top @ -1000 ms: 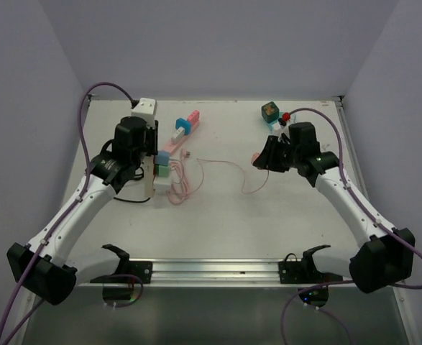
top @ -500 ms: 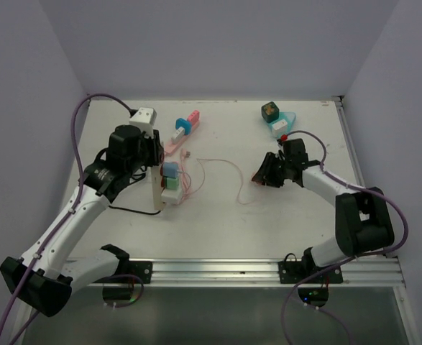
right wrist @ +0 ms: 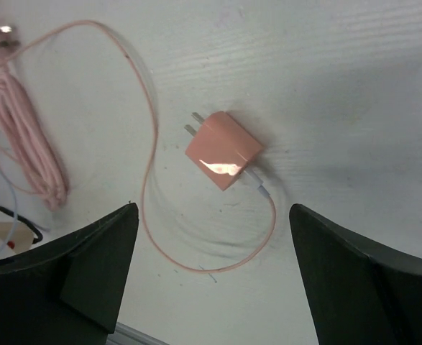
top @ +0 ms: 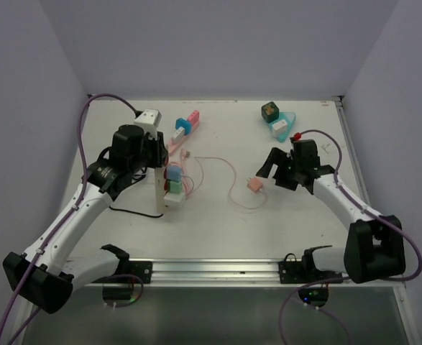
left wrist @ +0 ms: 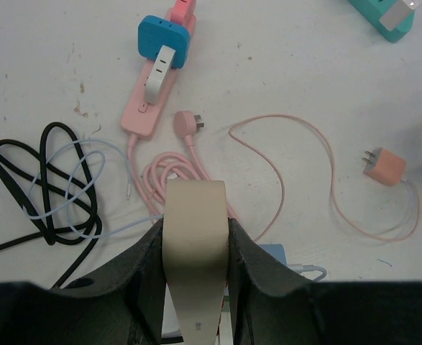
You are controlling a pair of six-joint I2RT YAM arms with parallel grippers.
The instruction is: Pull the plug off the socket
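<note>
The socket is a cream power strip standing on edge at the left, with a blue plug and a green plug in its face. My left gripper is shut on the strip, one finger on each side. The pink plug lies loose on the table, prongs pointing left, with its thin pink cable looping around it. My right gripper hangs open just above the plug, not touching it. The same plug shows at the right in the left wrist view.
A pink power strip with a blue adapter lies at the back left, its coiled pink cord beside it. Black cable loops at the left. A teal strip and a dark green cube sit at the back right.
My right gripper has opened and let go of the pink plug, which now lies on the table slightly nearer than before. The left gripper keeps its hold on the cream strip.
</note>
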